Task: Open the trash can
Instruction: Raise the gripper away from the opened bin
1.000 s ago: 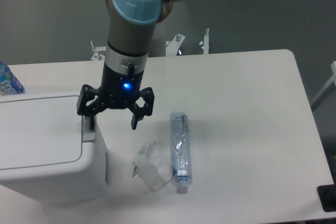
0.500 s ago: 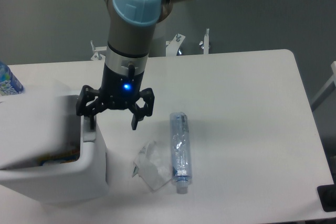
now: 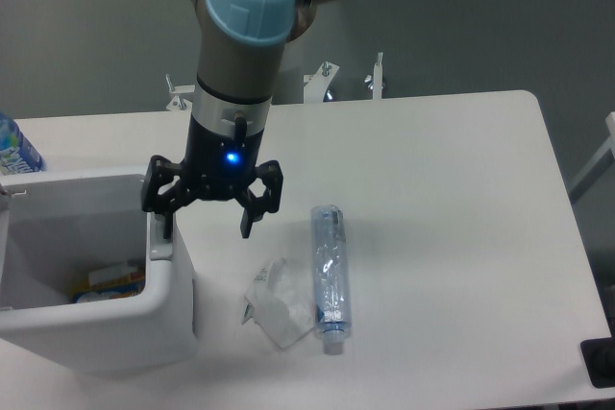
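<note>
Camera view from above shows the pincer point(image 3: 209, 223) with its two fingers spread wide and nothing held between them. One fingertip rests down at the rim of the trash can point(image 3: 96, 333), on or very near the grey button strip point(image 3: 160, 242); I cannot tell if it really presses. The can stands below and beside this finger, and it is cut by the picture edge. Its inside is visible with some packaging point(image 3: 110, 280) at the bottom, so I judge the opening step is done or almost done. The next move probably calls for lifting straight up, away from the rim. The lid itself is hard to make out. On the other side of the pincer lie a crumpled wrapper point(image 3: 274, 304) and a plastic bottle point(image 3: 329, 277), near each other on the table point(image 3: 452, 237).
</note>
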Available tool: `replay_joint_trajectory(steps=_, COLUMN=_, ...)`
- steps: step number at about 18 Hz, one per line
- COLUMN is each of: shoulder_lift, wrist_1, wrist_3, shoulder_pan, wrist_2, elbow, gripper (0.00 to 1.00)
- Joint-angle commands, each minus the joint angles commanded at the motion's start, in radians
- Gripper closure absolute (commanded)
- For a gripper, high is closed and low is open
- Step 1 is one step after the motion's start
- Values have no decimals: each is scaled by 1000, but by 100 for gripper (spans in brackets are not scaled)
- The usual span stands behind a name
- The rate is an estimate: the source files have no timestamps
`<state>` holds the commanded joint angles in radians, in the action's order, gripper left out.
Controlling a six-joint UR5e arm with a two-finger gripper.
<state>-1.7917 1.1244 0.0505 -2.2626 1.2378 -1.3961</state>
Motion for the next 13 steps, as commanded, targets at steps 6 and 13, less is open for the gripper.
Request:
replay_joint_trajectory(steps=6, shoulder_lift=-3, wrist_1=6, wrist_3=120, shoulder_pan=-23, wrist_2=187, elbow=77, gripper=0)
replay_joint_trajectory(steps=13, shoulder_lift=8, wrist_1=99, wrist_3=354, shoulder_pan=-118, wrist_2=305, elbow=54, gripper=0)
